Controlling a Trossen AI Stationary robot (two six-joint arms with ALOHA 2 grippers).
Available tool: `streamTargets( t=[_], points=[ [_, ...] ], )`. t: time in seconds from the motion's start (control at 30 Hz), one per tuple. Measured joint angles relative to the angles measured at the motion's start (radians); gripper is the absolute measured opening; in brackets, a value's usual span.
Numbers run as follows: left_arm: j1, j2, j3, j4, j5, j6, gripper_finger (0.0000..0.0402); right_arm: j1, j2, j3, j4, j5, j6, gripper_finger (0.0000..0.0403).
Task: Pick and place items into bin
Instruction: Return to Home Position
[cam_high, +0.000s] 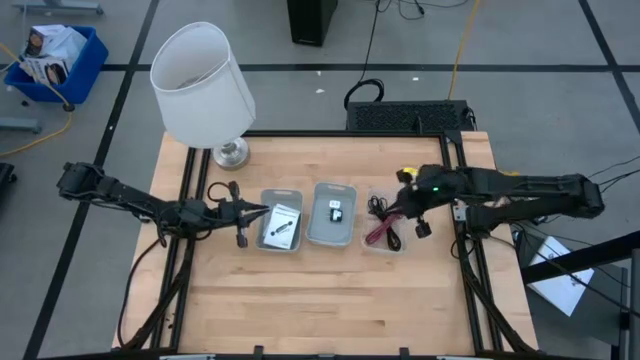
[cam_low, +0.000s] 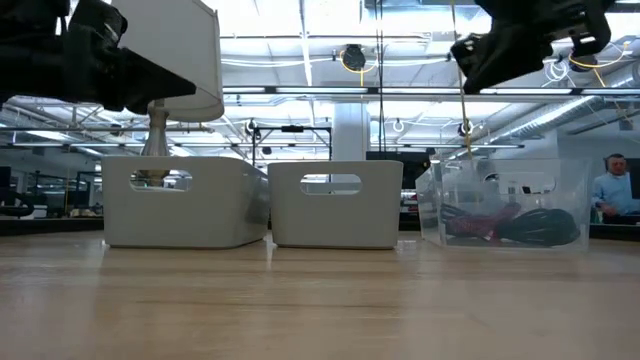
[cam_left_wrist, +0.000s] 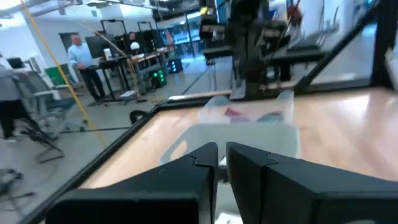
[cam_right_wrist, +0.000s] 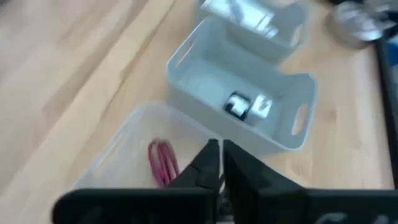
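Observation:
Three bins stand in a row mid-table. The left grey bin (cam_high: 281, 221) holds white packets (cam_high: 284, 216). The middle grey bin (cam_high: 332, 212) holds small black and white cubes (cam_right_wrist: 239, 104). The clear bin (cam_high: 385, 224) holds the red-and-black cable bundle (cam_right_wrist: 161, 163), which lies on its floor (cam_low: 500, 222). My left gripper (cam_high: 262, 212) hovers shut and empty just left of the left bin, raised above it (cam_left_wrist: 222, 163). My right gripper (cam_high: 393, 210) hangs shut and empty over the clear bin (cam_right_wrist: 221, 155).
A big white lamp (cam_high: 200, 85) stands on its metal foot at the table's far left corner, just behind the left arm. Bare wood lies on the near half of the table (cam_high: 330, 300). Black frame rails run along both sides. People stand in the room beyond.

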Motion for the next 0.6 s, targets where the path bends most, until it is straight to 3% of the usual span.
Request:
streamTargets(
  t=[0.2, 0.43, 0.6],
  points=[
    [0.016, 0.001, 0.000, -0.089, 0.012, 0.060, 0.0006, -0.044, -0.222, -0.264, 0.324, -0.071, 0.219, 0.0002],
    [0.017, -0.006, 0.000, -0.070, 0.019, 0.104, 0.0004, -0.097, -0.457, -0.533, 0.598, -0.086, 0.430, 0.0001],
    [0.034, -0.008, 0.000, -0.026, 0.156, 0.145, 0.0003, -0.129, -0.568, -0.660, 0.786, -0.124, 0.551, 0.0000]
  ],
)
